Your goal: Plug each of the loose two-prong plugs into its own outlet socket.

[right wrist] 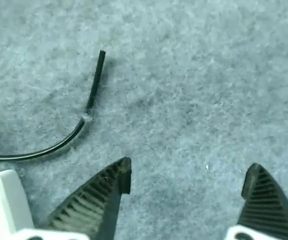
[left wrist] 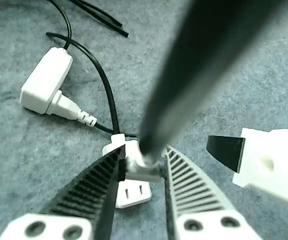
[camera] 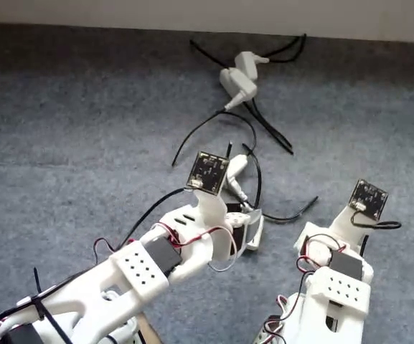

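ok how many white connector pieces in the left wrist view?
3. A white plug body lies on the carpet beyond the left gripper; a white piece sits between its fingers; a two-slot socket face lies right beside it. Others may be hidden.

You've got a fuzzy, matt grey carpet [right wrist: 193, 75] under everything. The plug [left wrist: 134, 170] and adapter [left wrist: 46, 80] are smooth white plastic, cords [left wrist: 104, 85] slightly shiny black, and your gripper fingers [left wrist: 91, 182] ribbed black plastic.
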